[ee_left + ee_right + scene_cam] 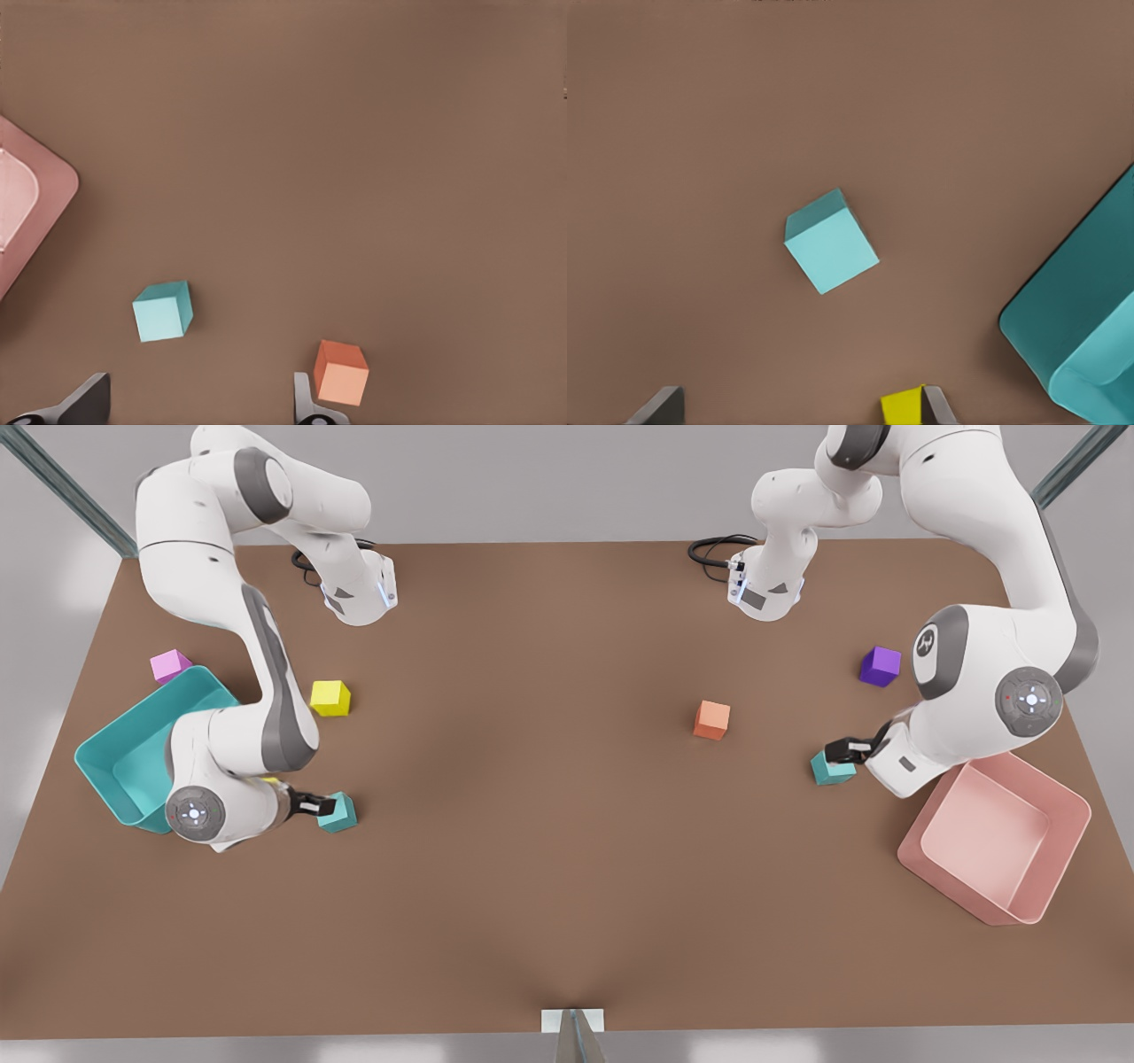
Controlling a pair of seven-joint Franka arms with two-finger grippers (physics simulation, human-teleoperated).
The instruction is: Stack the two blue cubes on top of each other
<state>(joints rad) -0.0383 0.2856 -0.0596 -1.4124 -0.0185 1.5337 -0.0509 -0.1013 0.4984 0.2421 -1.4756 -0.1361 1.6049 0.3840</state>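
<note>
Dark fingertips (89,403) of the left gripper (197,403) stand wide apart in the left wrist view, and nothing is between them. Beyond them, one small matte teal cube (162,312) sits flat on the brown table (354,159), apart from both tips. A small orange cube (341,373) lies just beside one fingertip, and the rounded corner of a pink rectangular bin (35,204) is on the other side of the teal cube.

In the front view the left gripper (842,751) is on the front view's right. It hangs over the same teal cube (833,768), which rests between the orange cube (711,719) and the pink bin (939,881). A small purple cube (880,666) lies farther back on that side.

The right gripper (797,407) also has its fingers (660,403) spread wide and holds nothing. The second small matte teal cube (831,241) sits on the table beyond them, turned a little at an angle. A small yellow cube (902,407) shows next to one fingertip, and a big teal rectangular bin (1072,336) is near.

In the front view the right gripper (314,806) is on the front view's left, over its teal cube (339,812). The teal bin (133,753) stands just behind that arm, the yellow cube (330,698) lies farther back, and a small pink cube (169,665) is beside the far corner of the bin. The two teal cubes are well apart, each on the table (532,824), not stacked.
</note>
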